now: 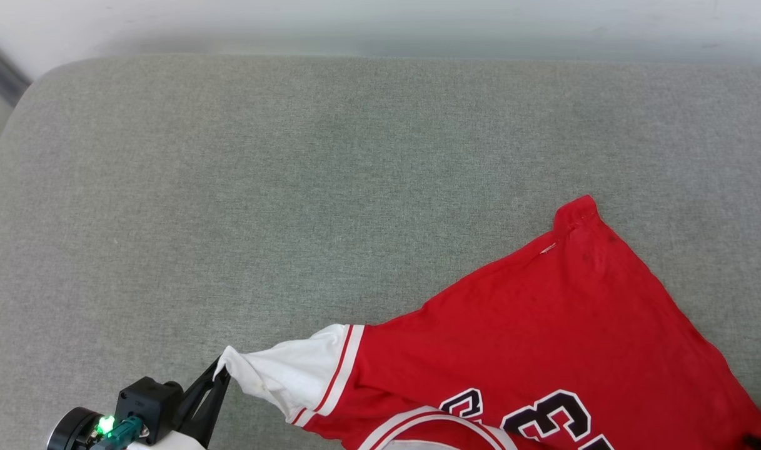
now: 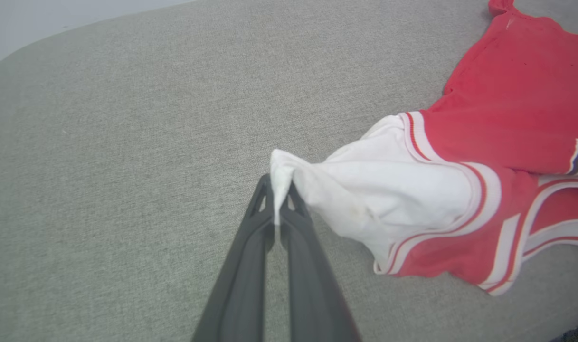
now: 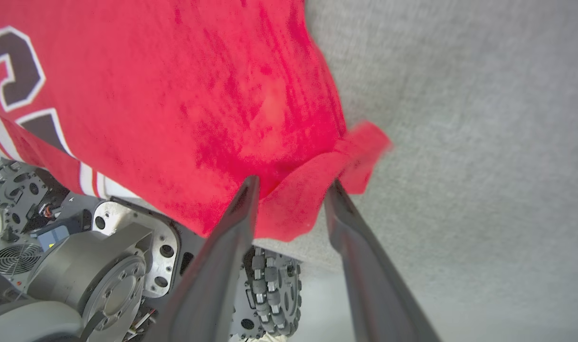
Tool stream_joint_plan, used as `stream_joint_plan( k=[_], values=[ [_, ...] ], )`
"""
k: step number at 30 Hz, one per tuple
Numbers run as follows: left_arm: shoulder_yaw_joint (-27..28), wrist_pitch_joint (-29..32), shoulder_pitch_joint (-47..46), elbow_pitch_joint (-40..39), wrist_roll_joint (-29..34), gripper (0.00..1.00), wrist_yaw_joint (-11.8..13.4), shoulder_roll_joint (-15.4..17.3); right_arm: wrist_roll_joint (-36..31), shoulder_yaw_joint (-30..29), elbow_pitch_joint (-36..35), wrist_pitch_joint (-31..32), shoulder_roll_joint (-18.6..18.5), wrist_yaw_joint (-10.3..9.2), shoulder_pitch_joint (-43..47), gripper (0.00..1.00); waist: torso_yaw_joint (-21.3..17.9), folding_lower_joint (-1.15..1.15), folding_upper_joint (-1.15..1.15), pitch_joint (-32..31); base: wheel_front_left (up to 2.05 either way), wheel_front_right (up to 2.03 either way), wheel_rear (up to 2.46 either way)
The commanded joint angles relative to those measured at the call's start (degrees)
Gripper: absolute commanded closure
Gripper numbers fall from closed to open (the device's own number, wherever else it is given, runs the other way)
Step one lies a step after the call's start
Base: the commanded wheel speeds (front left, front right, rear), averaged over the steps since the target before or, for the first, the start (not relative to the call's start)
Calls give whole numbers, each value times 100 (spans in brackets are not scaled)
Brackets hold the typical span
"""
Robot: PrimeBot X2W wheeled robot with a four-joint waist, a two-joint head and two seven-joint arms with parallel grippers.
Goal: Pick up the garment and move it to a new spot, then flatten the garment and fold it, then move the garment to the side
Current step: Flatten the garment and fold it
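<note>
Red garment (image 1: 543,325), left tool (image 2: 279,184) pinching sleeve (image 2: 388,187)

Left gripper (image 1: 219,374): two long dark grey fingers (image 2: 243,266), triangular cut-outs near the tips, black boxy mount (image 1: 149,403), green light (image 1: 105,425), teal plug (image 1: 125,431), pale forearm (image 1: 167,442) behind. Right gripper (image 3: 292,183): same dark fingers. Base, near side: grey round flange (image 3: 110,297) with bolt holes, silver plate (image 3: 141,242) drilled with holes, wheel (image 3: 272,294) ringed with small rollers, round fan grille (image 3: 13,259).
</note>
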Motion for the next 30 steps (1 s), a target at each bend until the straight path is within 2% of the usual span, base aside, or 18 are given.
stream_joint_plan(
  k=[1,7,11,15,18,24,30],
  values=[
    [0,5,-49,9,15,100,-3,-9,-50,-168,-180,33,13,-2,-205,0,7,1,0,-6,0,0,0],
    [-19,20,-124,-3,73,100,-10,-44,-100,-596,-895,302,-129,-2,-873,0,63,1,0,42,0,0,0],
    [-32,29,-238,-5,119,100,-50,-98,-175,-442,-1148,524,-331,-2,-1708,0,145,1,0,170,0,0,0],
    [-52,39,-403,39,197,100,-106,-196,-329,156,-1110,856,-491,-2,-2725,0,265,1,0,346,0,0,0],
    [-62,34,-541,73,254,100,-155,-283,-457,734,-866,1166,-422,-2,-3543,0,348,1,0,496,0,0,0],
    [-90,32,-790,147,369,100,-240,-454,-820,1882,-43,1605,-25,-2,-5018,0,509,1,0,803,0,0,0],
    [-103,22,-1010,185,492,100,-297,-603,-1036,2811,759,1670,295,-2,-5864,0,669,1,0,1112,0,0,0]
  ],
)
